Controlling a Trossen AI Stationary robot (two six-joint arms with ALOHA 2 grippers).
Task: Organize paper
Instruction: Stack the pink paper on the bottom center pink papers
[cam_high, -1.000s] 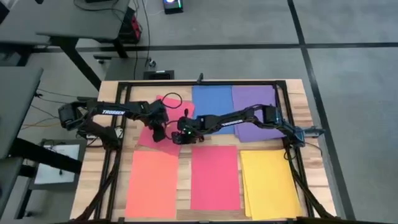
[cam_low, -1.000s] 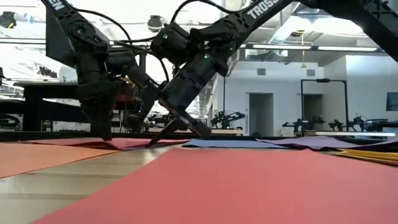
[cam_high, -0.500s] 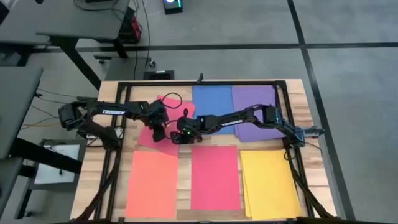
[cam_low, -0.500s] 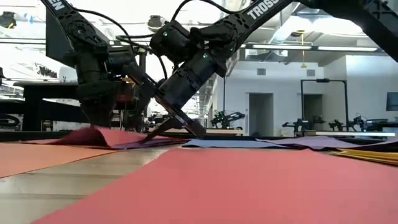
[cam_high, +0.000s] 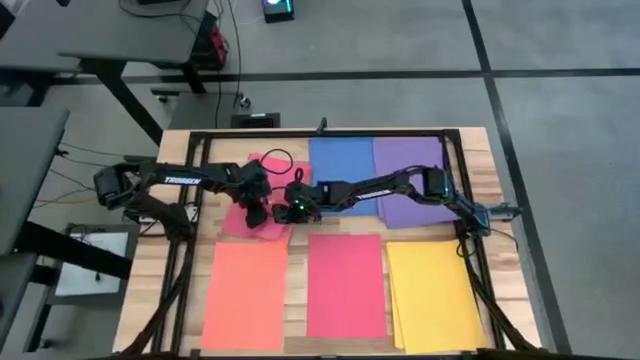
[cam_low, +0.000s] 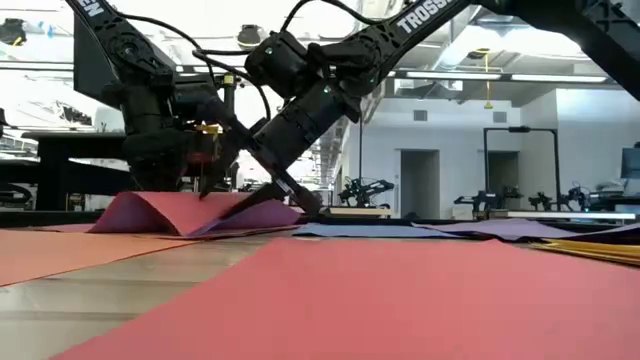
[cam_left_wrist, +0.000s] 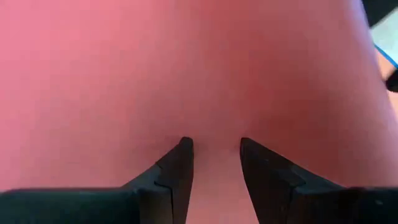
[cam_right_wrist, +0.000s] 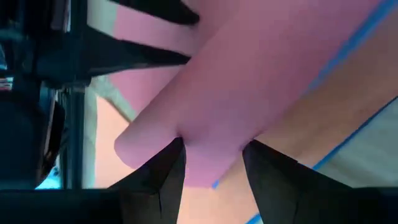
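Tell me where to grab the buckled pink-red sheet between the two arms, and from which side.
Grip the raised fold of the pink-red sheet, coming in level from its open side. It arches off the table, so fingers fit around that edge; elsewhere it lies flat. Both end effectors work there.

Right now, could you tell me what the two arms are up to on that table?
Both arms are working on one pink-red sheet at the table's far left. The left hand presses on it while the right hand pushes its edge, so it buckles into a raised fold. Blue and purple sheets lie flat beside it, and salmon-orange, pink-red and yellow sheets lie in the near row.
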